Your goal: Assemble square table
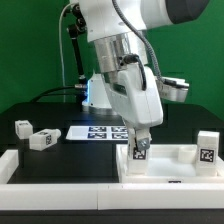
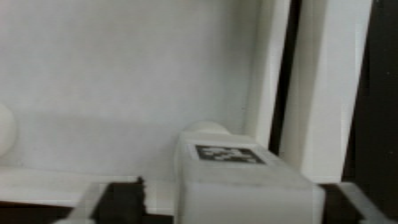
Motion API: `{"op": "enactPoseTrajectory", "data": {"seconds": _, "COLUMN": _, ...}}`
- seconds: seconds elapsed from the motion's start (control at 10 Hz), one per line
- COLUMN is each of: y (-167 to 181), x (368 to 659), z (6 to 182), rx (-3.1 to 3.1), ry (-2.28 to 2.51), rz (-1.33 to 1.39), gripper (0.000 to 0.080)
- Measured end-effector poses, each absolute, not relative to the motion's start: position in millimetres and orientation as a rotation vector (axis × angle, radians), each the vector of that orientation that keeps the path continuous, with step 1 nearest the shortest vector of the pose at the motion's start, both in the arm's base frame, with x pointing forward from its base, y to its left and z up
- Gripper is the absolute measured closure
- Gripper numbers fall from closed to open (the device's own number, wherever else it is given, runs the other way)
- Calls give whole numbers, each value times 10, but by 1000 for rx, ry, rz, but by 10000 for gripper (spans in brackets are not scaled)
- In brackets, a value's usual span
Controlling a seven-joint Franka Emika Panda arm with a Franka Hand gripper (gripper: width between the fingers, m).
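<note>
The square table top (image 1: pixel 172 160) lies at the front of the exterior view's right, rimmed face up. It fills the wrist view (image 2: pixel 125 90) as a white surface. My gripper (image 1: pixel 139 138) is shut on a white leg (image 1: pixel 141 152). It holds the leg upright at the top's near corner on the exterior view's left. In the wrist view the tagged leg (image 2: pixel 228 165) sits between my dark fingers (image 2: pixel 118 203). Another leg (image 1: pixel 207 150) stands on the top's side at the exterior view's right. Two legs (image 1: pixel 22 127) (image 1: pixel 40 140) lie on the table at the exterior view's left.
The marker board (image 1: pixel 98 132) lies on the table behind the top. A long low white rail (image 1: pixel 60 166) runs along the front at the exterior view's left. A green backdrop stands behind. The arm's body looms over the middle.
</note>
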State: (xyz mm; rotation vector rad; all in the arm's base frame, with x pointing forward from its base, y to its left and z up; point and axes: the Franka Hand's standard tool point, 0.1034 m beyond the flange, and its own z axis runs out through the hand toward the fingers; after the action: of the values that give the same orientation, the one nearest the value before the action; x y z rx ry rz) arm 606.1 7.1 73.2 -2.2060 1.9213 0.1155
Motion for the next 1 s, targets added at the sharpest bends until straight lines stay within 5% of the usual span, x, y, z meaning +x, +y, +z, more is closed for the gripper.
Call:
{"op": "enactPoseTrajectory", "data": {"seconds": 0.1, "y": 76, "x": 6061, "z": 732, "rx": -2216, "ry": 1909, "rz": 113, "gripper": 246}}
{"op": "enactPoseTrajectory", "data": {"seconds": 0.3, "y": 94, "x": 6113, "z": 729, "rx": -2573, "ry": 1425, "rz": -34, "gripper": 168}}
{"op": "enactPoseTrajectory", "data": {"seconds": 1.0, "y": 36, "x": 6151, "z": 745, "rx": -2958, "ry": 538, "rz": -162, "gripper": 151}}
